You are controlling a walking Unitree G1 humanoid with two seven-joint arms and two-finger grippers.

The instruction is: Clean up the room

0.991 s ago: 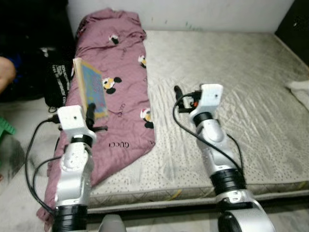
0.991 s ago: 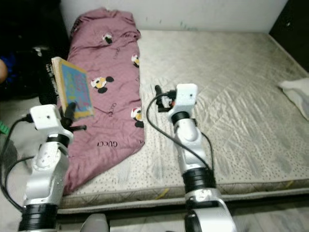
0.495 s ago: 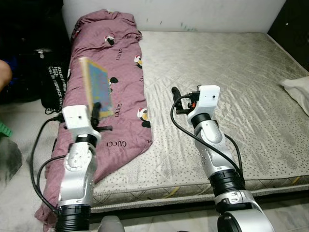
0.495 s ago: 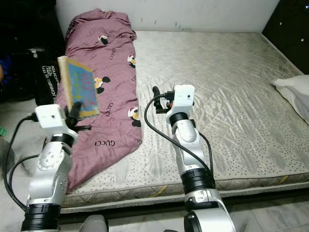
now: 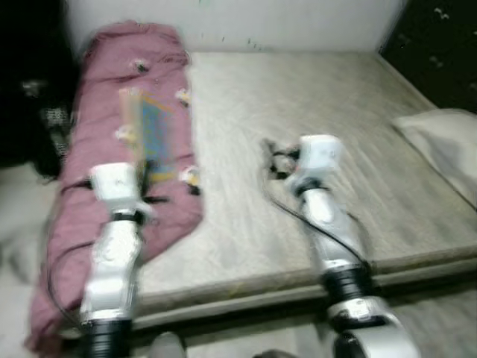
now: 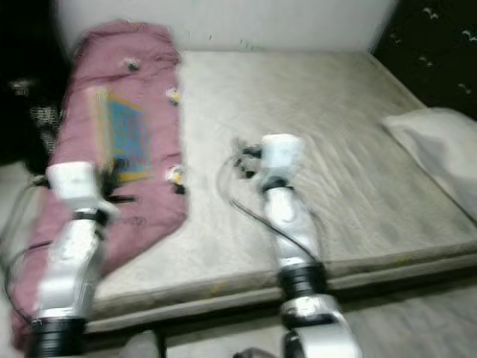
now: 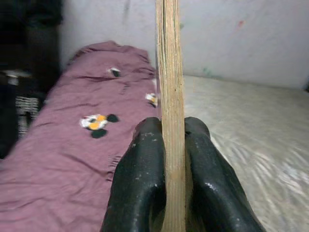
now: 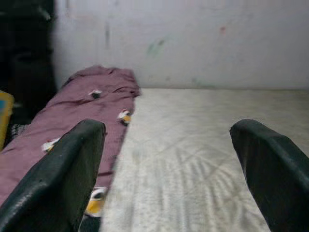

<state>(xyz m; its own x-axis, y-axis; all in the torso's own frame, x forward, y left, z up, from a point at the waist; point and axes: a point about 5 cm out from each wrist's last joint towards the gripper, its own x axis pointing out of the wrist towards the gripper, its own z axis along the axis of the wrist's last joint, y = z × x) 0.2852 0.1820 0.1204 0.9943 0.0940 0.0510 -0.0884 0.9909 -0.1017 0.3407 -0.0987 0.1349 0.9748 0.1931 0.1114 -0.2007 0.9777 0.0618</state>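
Observation:
A thin book (image 5: 153, 138) with a blue cover and yellow border stands upright over the pink cartoon-print blanket (image 5: 112, 97). My left gripper (image 7: 171, 130) is shut on the book's lower edge (image 7: 169, 72), one black finger pressed to each side. The blanket lies along the left side of a bare grey mattress (image 5: 298, 82). My right gripper (image 8: 166, 128) hovers open over the middle of the mattress, near the blanket's edge, with nothing between its fingers (image 8: 72, 159). Both eye views are blurred.
A white pillow (image 5: 440, 142) lies on the mattress at the right. A black bag (image 5: 45, 127) stands on the floor left of the blanket. Dark furniture (image 5: 440, 45) fills the far right corner. A white wall runs behind the bed.
The camera has swung to the right and the picture is blurred; the pillow has come further into view. The left gripper still holds the book upright. The right gripper stays open.

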